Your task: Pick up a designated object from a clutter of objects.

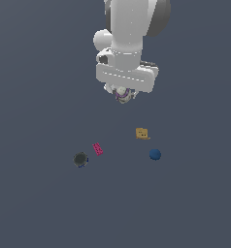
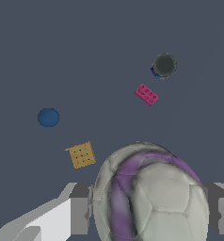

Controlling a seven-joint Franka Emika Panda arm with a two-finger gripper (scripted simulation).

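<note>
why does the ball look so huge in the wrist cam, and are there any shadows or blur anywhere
Wrist view: the whitish-grey ball with purple curved markings sits right at the lens between the pincer fingers, so closeness enlarges it; edges stay sharp. Exterior view: flat, even light, no cast shadows visible under the blue ball or tan box; the small items look coarse.

We see whitish-grey ball with purple curved stripes (image 2: 151, 195), plain blue ball (image 2: 48, 117), pink studded flat brick (image 2: 146, 94), tan dotted box (image 2: 81, 155), dark grey round disc (image 2: 164, 64).

A plain, dark slate-grey counter (image 1: 35, 208) spreads flat across both views, matte and uniform in colour, reaching every picture border.
</note>
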